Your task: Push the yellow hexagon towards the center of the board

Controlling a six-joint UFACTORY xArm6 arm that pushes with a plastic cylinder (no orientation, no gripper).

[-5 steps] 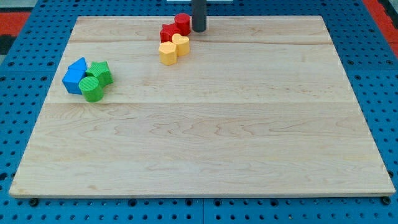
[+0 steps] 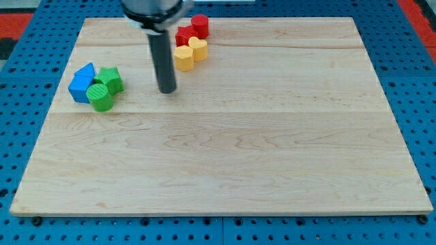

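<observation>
The yellow hexagon [image 2: 182, 58] lies near the view's top, left of centre, touching a yellow heart-shaped block [image 2: 197, 47] on its upper right. Two red blocks sit just above them: a red star-like block [image 2: 184, 35] and a red cylinder [image 2: 199, 25]. My tip [image 2: 167, 89] rests on the wooden board [image 2: 225, 156], below and to the left of the yellow hexagon, a short gap apart from it. The dark rod rises from the tip to the view's top edge.
A cluster at the view's left holds a blue block [image 2: 82, 82], a green star-like block [image 2: 109, 79] and a green cylinder [image 2: 101, 98]. Blue pegboard [image 2: 422, 102] surrounds the board on all sides.
My tip has moved from beside the red cylinder at the view's top down and to the left, ending below-left of the yellow hexagon. The blocks have not moved.
</observation>
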